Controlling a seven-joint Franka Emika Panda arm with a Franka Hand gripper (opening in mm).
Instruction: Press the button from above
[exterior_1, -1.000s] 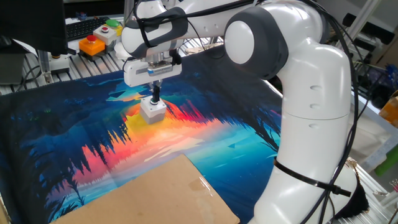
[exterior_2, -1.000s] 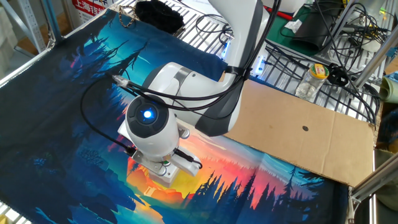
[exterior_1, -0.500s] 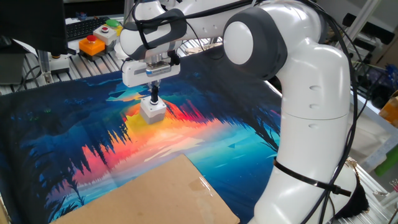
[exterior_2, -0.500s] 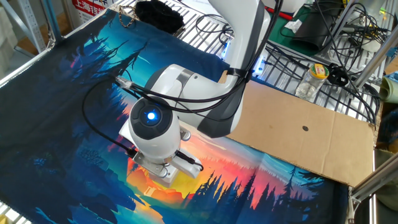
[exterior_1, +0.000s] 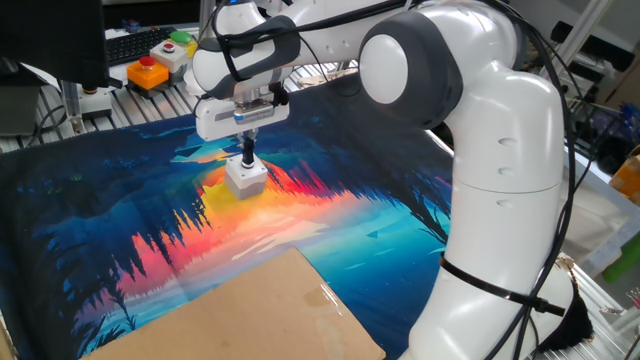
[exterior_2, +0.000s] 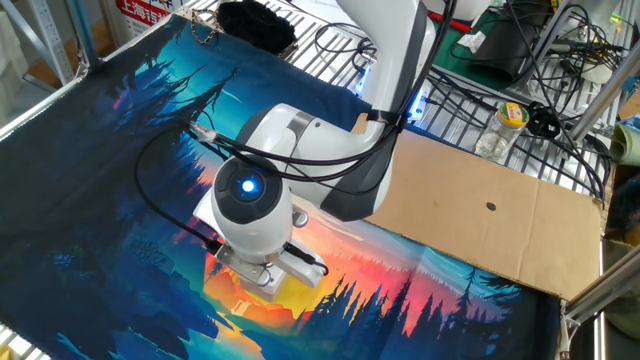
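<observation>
A small white-grey square box (exterior_1: 245, 178) stands on the colourful mat (exterior_1: 120, 200). Its green button is hidden under my fingertips. My gripper (exterior_1: 248, 157) points straight down, and its dark fingers are pressed together into one narrow tip that rests on the top of the box. In the other fixed view my wrist and hand (exterior_2: 250, 205) cover the fingertips, but part of the box shows below the hand.
An orange-yellow box with a red button (exterior_1: 148, 72) and a grey box with green and red buttons (exterior_1: 178, 45) sit at the back left. A cardboard sheet (exterior_1: 250, 310) lies at the mat's near edge; it also shows in the other fixed view (exterior_2: 480, 210). Cables and a rack lie behind the arm.
The hand has shifted very slightly sideways over the box. The fingertips stay at the top of the box.
</observation>
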